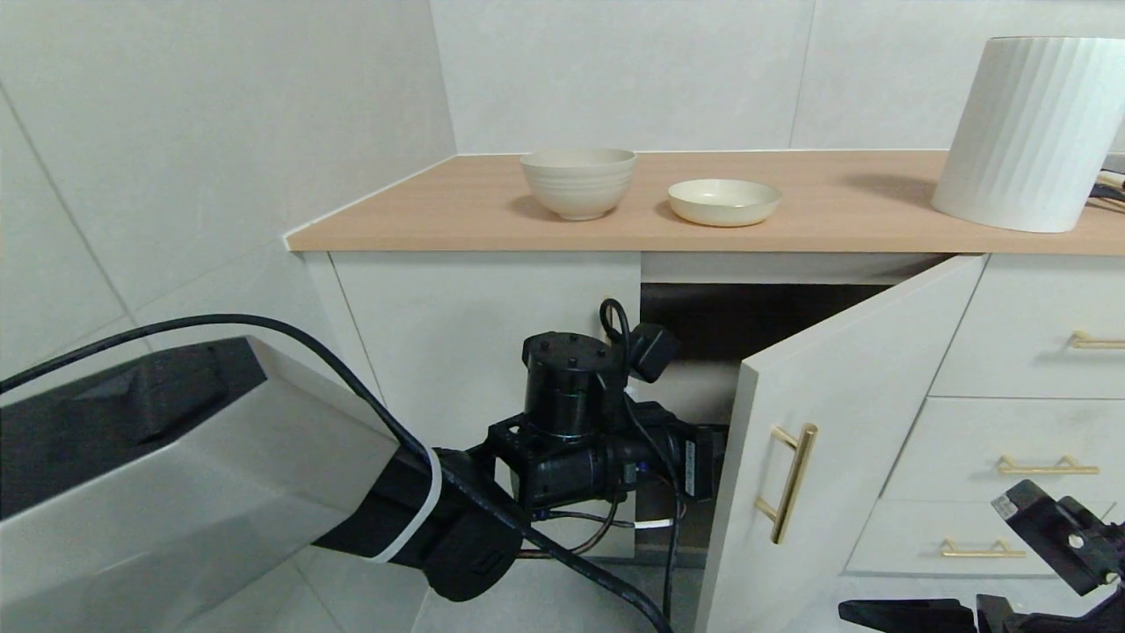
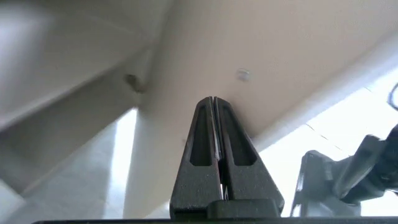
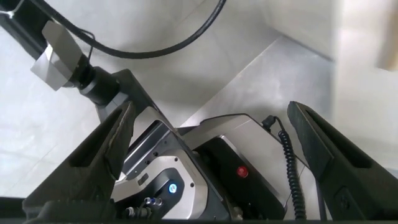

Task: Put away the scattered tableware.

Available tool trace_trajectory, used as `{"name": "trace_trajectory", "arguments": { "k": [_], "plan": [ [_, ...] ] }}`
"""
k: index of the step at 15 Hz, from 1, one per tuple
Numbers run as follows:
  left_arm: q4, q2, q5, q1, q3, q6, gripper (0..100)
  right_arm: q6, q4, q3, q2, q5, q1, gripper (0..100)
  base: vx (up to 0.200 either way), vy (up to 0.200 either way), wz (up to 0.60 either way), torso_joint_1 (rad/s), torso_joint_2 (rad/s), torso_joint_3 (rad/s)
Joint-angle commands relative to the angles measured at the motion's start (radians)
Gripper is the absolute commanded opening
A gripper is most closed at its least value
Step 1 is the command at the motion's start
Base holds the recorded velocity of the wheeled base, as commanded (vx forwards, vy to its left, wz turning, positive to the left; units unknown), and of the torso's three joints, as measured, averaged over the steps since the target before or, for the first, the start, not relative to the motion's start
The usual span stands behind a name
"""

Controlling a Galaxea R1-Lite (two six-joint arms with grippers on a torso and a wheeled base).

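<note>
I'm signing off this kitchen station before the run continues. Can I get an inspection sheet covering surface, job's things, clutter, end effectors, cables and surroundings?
Surface: wooden countertop; no spills seen.
Job's things: bowl and shallow dish upright on the countertop, side by side, apart.
Clutter: tall white ribbed container at the countertop's right end.
End effectors: left end effector shut, empty, at the cabinet opening; right end effector open, empty.
Cables: black cable along the left arm.
Surroundings: cabinet door open below the countertop; drawers to its right; tiled wall.
</note>
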Motion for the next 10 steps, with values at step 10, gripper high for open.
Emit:
{"name": "trace_trajectory", "arguments": {
  "k": [10],
  "plan": [
    [0.103, 0.100, 0.001, -0.002, -0.189, -0.006, 0, 0.000, 0.000, 0.000, 0.002, 0.007, 0.007, 100, -0.020, 0.000, 0.00, 0.000, 0.00, 0.000]
  ]
}}
